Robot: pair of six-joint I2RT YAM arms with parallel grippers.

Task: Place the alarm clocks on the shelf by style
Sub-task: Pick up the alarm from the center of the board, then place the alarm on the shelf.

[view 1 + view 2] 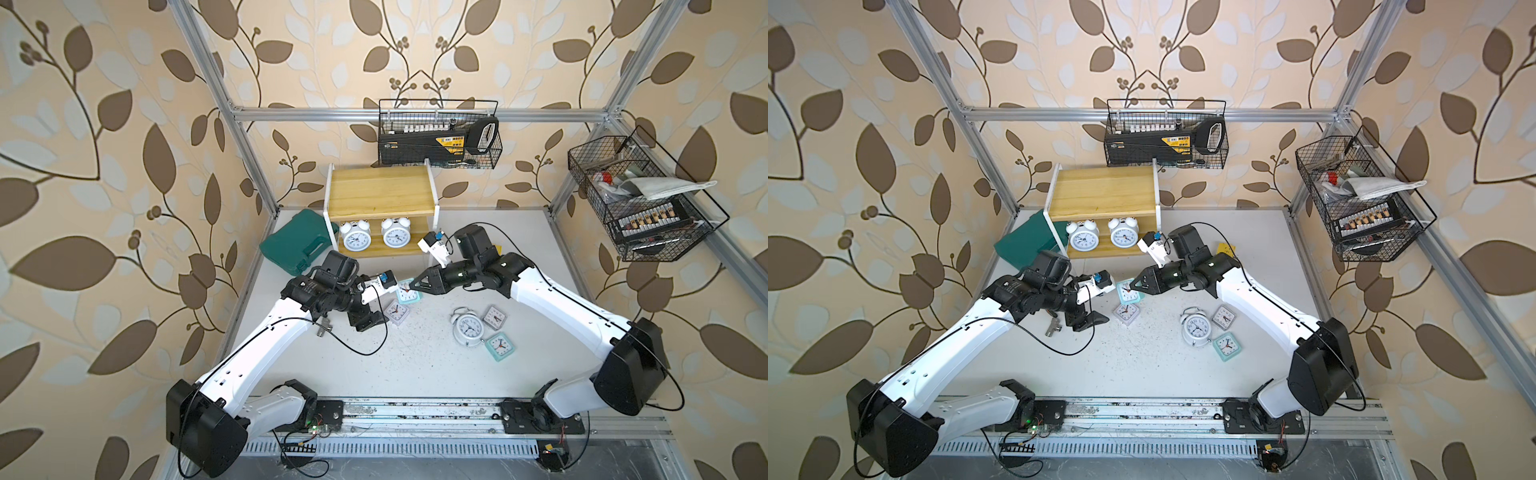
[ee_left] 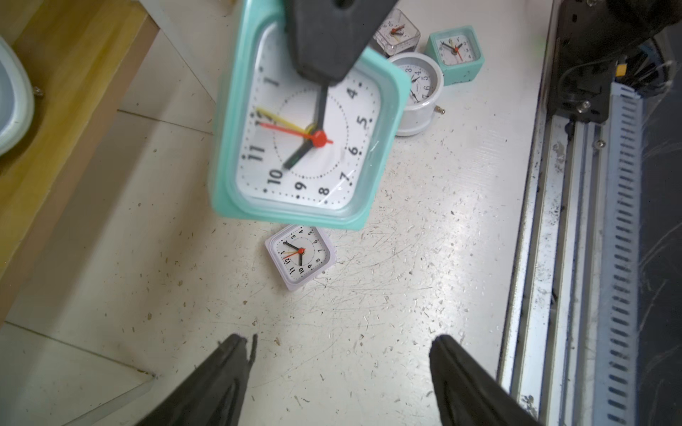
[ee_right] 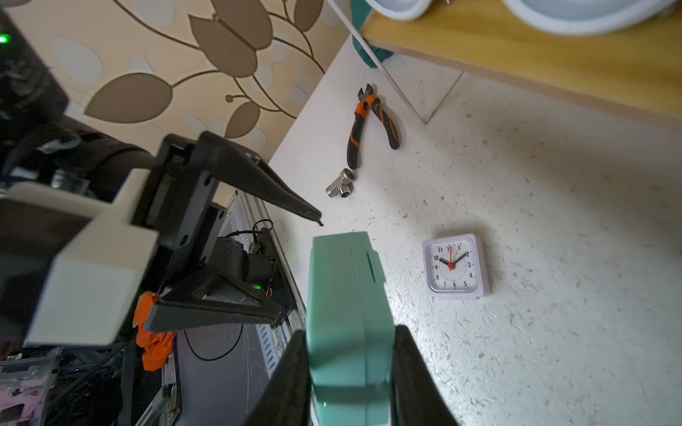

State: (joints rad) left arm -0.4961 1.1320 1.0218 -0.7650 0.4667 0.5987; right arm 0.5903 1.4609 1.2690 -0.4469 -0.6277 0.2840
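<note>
Left tool (image 2: 339, 343): fingers spread, empty, in front of the two-tier yellowish-wood, white-framed shelf (image 1: 380, 191). Mint-green square plastic alarm clock (image 2: 295, 166): raised off the worktop (image 1: 415, 365) before the shelf's lower board, pinched face-to-back near one edge by the closed right tool (image 1: 413, 286). Probably light, rigid and smooth-sided. Its clear face cover likely scratches, so a grip across the casing's flat sides seems safer. Pale lilac square clock (image 1: 397, 311): lying beneath, shelf-front.
</note>
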